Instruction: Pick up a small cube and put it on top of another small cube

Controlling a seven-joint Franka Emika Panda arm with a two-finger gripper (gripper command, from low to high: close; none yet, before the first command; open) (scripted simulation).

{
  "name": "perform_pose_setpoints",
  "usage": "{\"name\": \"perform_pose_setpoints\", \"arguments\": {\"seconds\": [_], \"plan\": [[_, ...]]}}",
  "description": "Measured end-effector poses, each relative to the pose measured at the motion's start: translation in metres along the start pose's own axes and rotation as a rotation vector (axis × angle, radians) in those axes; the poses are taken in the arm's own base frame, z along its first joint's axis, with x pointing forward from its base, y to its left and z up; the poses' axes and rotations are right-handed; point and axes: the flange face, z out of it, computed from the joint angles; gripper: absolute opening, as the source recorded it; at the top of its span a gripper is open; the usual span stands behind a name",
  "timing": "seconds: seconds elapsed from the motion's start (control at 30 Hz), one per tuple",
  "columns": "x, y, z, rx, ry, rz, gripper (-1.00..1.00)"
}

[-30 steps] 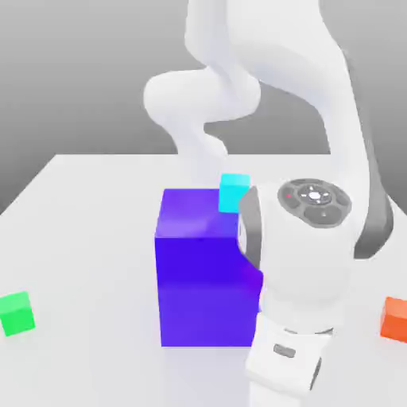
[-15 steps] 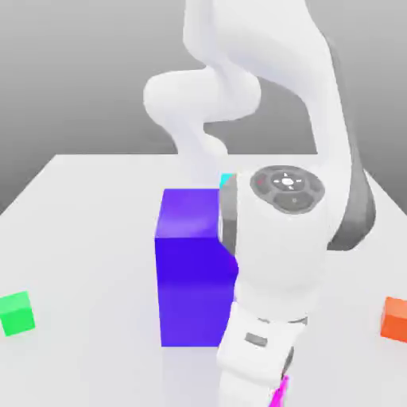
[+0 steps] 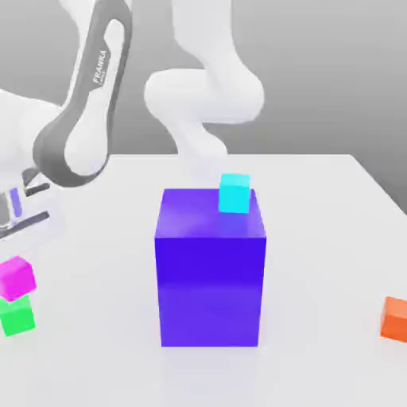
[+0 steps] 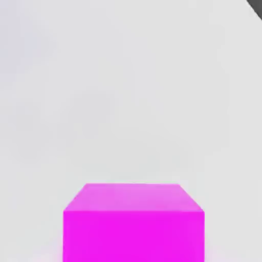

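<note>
The arm has swung left; magenta cube (image 3: 17, 276) half hides green cube (image 3: 17, 316).

Magenta cube (image 3: 17, 277) sits directly above the green cube (image 3: 17, 316), near the tabletop (image 3: 95, 350) edge at the exterior view's left. Blue-purple block (image 3: 211, 266) stands mid-tabletop; cyan cube (image 3: 234, 193) on top of it. Orange cube (image 3: 395, 318) lies near the opposite edge

The small bright magenta-pink cube (image 3: 17, 277) (image 4: 133, 222) and the small bright green cube (image 3: 17, 315) are showing flat, smooth, matt faces. The big blue-purple block (image 3: 211, 270) is looking faintly glossy on top. The white smooth-shelled plastic-looking arm (image 3: 79, 119) is catching soft highlights.
</note>
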Motion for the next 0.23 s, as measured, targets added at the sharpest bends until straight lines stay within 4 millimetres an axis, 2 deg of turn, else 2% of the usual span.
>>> {"name": "perform_pose_setpoints", "arguments": {"seconds": [0.1,0.13,0.23], "plan": [[-0.005,0.003,0.027,0.002,0.0,0.004,-1.0],[-0.007,0.002,0.036,0.004,-0.001,0.006,1.0],[-0.007,0.002,0.036,0.004,-0.001,0.006,1.0]]}}
